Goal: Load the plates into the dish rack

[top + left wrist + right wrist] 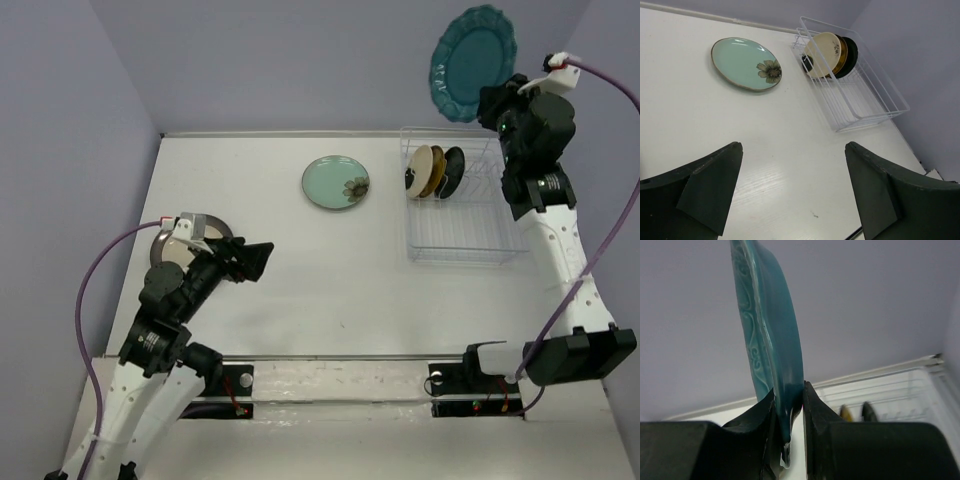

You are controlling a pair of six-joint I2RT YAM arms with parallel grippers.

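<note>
Teal plate (472, 50): held up high at the far right, standing on its edge.
Right gripper (788, 405): pinched tight on the teal plate's bottom rim.
Rack (462, 260): seen below and nearer than the teal plate; three plates (435, 172) are stood at its far end.
Next move: the teal plate likely has to be brought down and nearer, edge first, into a bare slot.
Left gripper (247, 262): spread wide, nothing held, near left.
Mint plate (328, 180): laid flat, left of the rack.
Beige plate (165, 250): partly hidden under the left arm.
</note>
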